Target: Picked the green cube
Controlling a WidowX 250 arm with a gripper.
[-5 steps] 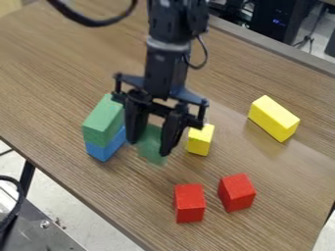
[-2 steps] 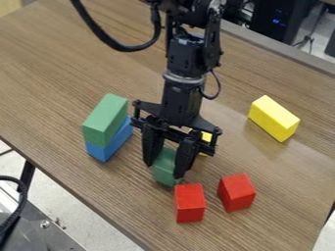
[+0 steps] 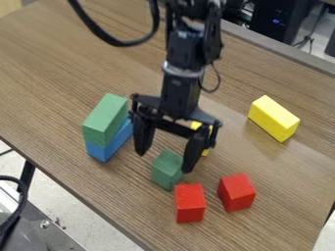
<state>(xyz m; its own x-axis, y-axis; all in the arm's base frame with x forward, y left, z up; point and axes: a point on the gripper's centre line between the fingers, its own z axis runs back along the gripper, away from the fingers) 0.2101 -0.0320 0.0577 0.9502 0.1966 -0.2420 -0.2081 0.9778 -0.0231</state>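
Note:
The gripper (image 3: 163, 161) hangs over the middle of the table, open, its two fingers spread wide. Just below and between the fingertips is the green cube (image 3: 167, 169), close behind the left one of two red blocks. Another green block (image 3: 105, 119), a longer one, lies on top of a blue block (image 3: 110, 145) left of the gripper.
Two red blocks (image 3: 190, 203) (image 3: 236, 192) stand near the front. A small yellow block (image 3: 206, 151) is partly hidden behind the right finger. A larger yellow block (image 3: 274, 118) lies at the right on the wooden table (image 3: 59, 63).
The gripper moved right and toward the front with the green cube between its fingers, then opened and rose slightly. The cube now sits nearer the left red block.

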